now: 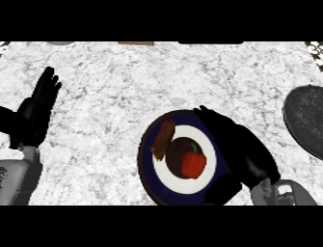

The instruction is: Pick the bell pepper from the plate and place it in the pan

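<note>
Head view: bell pepper (193, 164) beside brown food (164, 140), pan (317, 123) well apart.

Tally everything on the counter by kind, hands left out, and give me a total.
Plates: 1, dark-rimmed plate
Pans: 1, black pan
Bell peppers: 1, red bell pepper on the plate
Other food: 1, brown piece on the plate
Things partly in view: 3, at the far edge
Total: 7
</note>
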